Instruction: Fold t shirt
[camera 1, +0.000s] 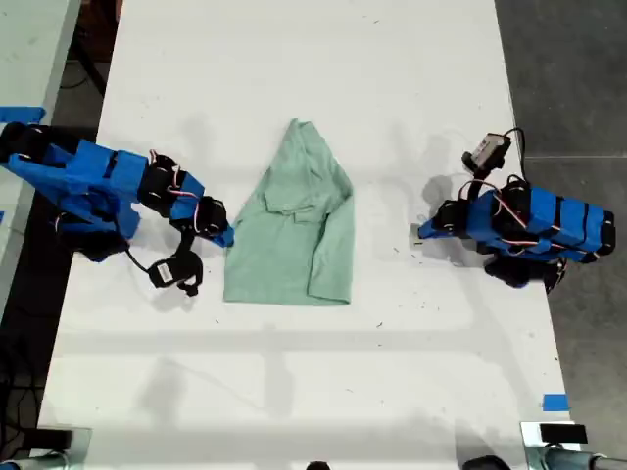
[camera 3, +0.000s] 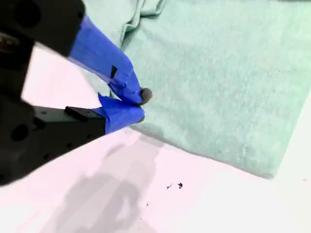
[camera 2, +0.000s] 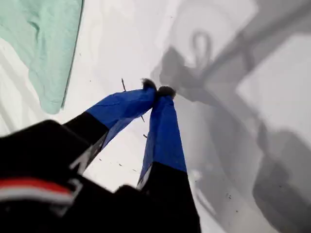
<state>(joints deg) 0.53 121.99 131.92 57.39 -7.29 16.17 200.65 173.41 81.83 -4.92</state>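
Pinching at the shirt's edge, my second gripper [camera 3: 138, 107] sits with its fingers [camera 3: 127, 82] nearly closed right on the hem of the t shirt [camera 3: 228, 73]. It reads as a thin fold of cloth caught between the tips, but the contact point is partly hidden, so I cannot tell if it truly holds fabric or is just closed beside it. In the exterior view that gripper [camera 1: 223, 235] touches the shirt's side nearest the exterior view's left, low and angled down, which fits a grab on a border to drag it across.

My first gripper [camera 2: 158, 91] has its fingers closed tip to tip on nothing, hovering over bare worktop [camera 2: 121, 43]. A corner of the shirt lies well off to one side of it. In the exterior view it [camera 1: 423, 232] stands apart from the cloth on the exterior view's right, likely parked out of the way.

The t shirt [camera 1: 294, 225] lies mid-worktop between the two arms, rumpled, narrowing to a point at the far end, one sleeve already lying over the body. Partly folded, I'd judge; the flap nearest the second gripper looks like the next piece to bring over.
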